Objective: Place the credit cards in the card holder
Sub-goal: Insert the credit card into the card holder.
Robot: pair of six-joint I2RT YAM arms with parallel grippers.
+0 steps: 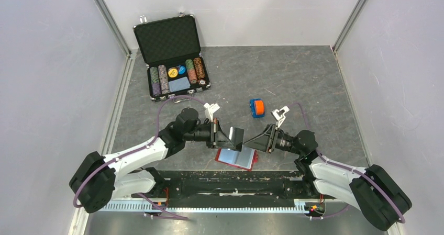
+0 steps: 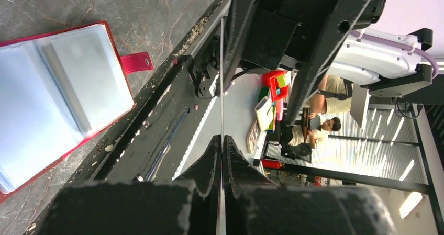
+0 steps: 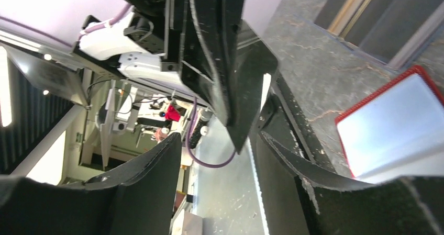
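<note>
The grey marble-patterned table (image 1: 314, 88) carries at its far left an open black briefcase (image 1: 173, 52) with rows of round striped chips. The left arm (image 1: 141, 151) and the right arm (image 1: 335, 167) both lean low toward the middle, and their wrists point at each other.

Under them, near the front edge, lies the red card holder (image 1: 233, 156), open like a book, with clear plastic pockets facing up and a red tab on one side.

Just above it hangs the thin rectangular credit card (image 1: 236, 135). Its face looks dark grey from above, and from the left wrist it is only a thin line.

The left gripper (image 1: 226, 136) has its fingers (image 2: 209, 167) pressed together on the card. The right gripper (image 1: 255, 142) has its fingers (image 3: 146, 182) spread apart near the card's free end.

A small blue-and-orange object (image 1: 256, 108) lies further back.
</note>
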